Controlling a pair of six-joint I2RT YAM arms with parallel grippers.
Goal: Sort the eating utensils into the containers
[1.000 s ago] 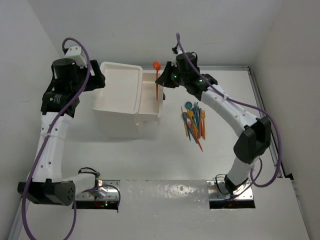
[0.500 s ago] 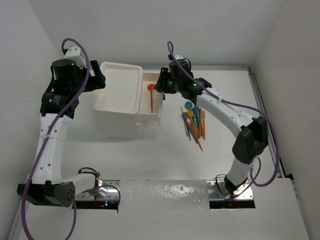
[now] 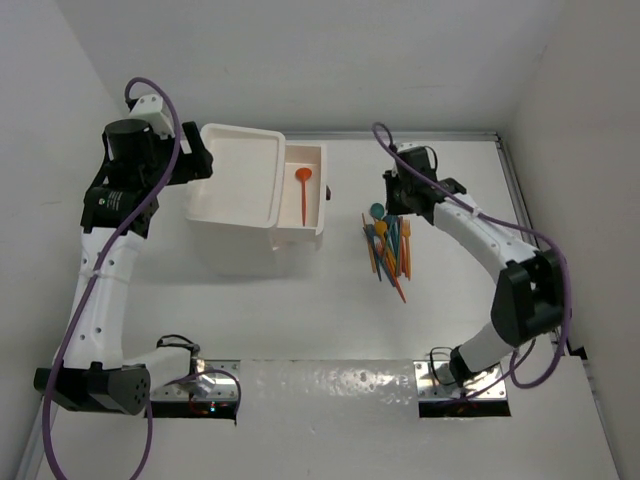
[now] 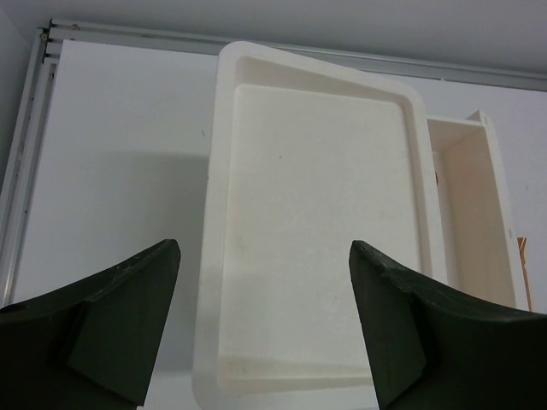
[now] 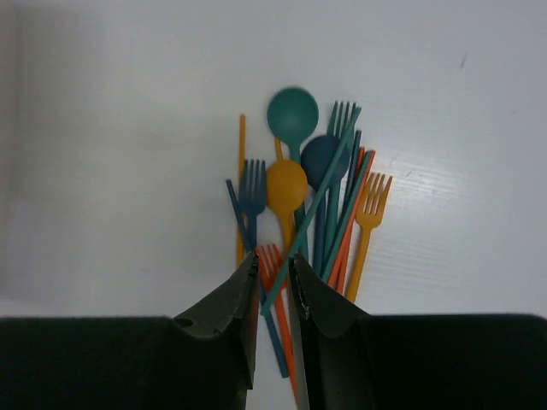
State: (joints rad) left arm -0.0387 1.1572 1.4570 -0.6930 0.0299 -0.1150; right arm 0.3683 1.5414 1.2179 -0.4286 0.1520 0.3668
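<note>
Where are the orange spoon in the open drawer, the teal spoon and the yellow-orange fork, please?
orange spoon [image 3: 303, 197], top external view, middle of its handle.
teal spoon [image 5: 292, 112], right wrist view, its bowl.
yellow-orange fork [image 5: 366, 229], right wrist view, upper handle.

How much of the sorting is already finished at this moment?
Done: one orange spoon lies in the open drawer. In hand: nothing; the right gripper is slightly open above the pile, the left gripper open over the unit's top. Left: the whole pile on the table.
</note>
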